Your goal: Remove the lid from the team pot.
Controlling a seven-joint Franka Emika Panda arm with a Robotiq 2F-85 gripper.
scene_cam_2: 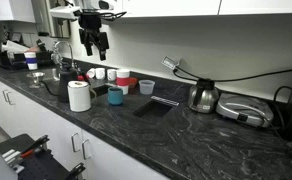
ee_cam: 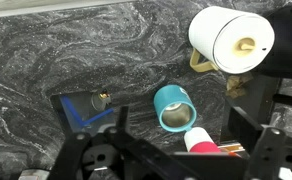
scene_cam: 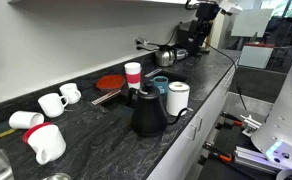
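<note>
The gripper (scene_cam_2: 93,44) is hovering with its fingers spread apart, gripping nothing. Well below the fingers, the lid (scene_cam: 144,92) is sitting on the team pot (scene_cam: 148,118).

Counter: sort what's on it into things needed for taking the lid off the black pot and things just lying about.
For the job:
black pot
lid, on top of the pot
gripper, open, above the counter

Just lying about:
white mugs
red disc
teal cup
steel kettle
</note>
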